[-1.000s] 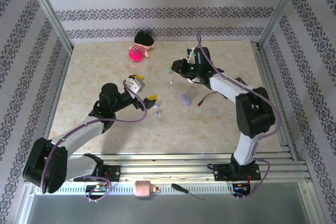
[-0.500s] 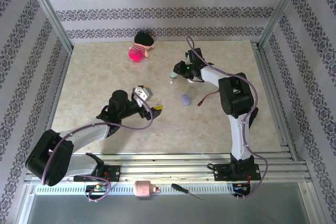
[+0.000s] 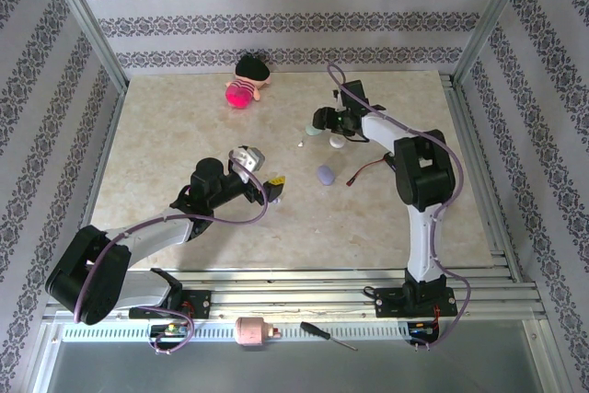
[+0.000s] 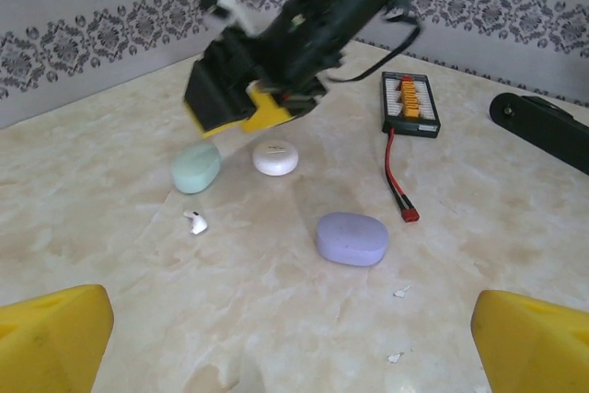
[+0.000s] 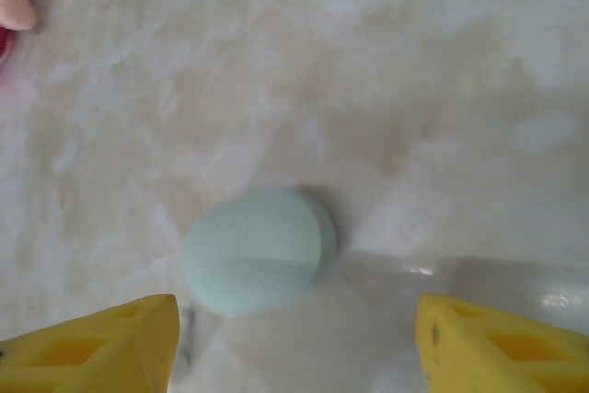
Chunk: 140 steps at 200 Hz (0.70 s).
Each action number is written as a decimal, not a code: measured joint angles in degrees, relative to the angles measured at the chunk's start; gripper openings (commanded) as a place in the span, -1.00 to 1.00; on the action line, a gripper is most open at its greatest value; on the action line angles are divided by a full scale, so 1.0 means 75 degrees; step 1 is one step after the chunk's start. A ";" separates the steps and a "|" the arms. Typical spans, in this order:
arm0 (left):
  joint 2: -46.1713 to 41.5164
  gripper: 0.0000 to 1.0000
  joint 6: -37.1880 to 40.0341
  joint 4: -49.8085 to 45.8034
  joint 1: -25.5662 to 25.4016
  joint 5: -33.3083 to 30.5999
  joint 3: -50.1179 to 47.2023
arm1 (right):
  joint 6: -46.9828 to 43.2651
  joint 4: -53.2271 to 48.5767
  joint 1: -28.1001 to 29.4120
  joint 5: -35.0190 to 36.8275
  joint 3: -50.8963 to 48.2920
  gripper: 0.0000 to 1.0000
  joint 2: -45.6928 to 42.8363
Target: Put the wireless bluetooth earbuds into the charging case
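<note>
Right jaws stand apart and empty, the closed mint case (image 5: 258,250) lying on the bench (image 5: 442,62) just ahead, between their tips. An off-centre squeeze on that smooth, rounded shell would likely squirt it sideways into the white case (image 4: 275,157) next to it, or onto the bud (image 4: 195,222) just beside it, toward the left jaws. Left jaws gape wide and empty, well back from that cluster. The lavender case (image 4: 352,237) lies ahead of them, with pale specks (image 4: 402,292), probably buds, nearer. Every case looks shut, so nothing can go in yet. A hurried pinch could flick a bud away.
</note>
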 measured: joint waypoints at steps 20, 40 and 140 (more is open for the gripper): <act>0.0073 0.99 -0.0335 -0.0003 0.0052 -0.0079 0.0012 | -0.0592 0.0134 0.0082 0.0291 -0.1134 0.52 -0.1285; 0.0221 0.99 -0.0621 -0.0006 0.0154 -0.0140 0.0038 | -0.1151 0.0335 0.0323 0.0600 -0.2288 0.53 -0.2495; 0.0627 0.99 -0.1230 -0.0175 0.0554 -0.0087 0.0615 | -0.1411 0.1367 0.1961 0.1588 -0.5254 0.47 -0.3480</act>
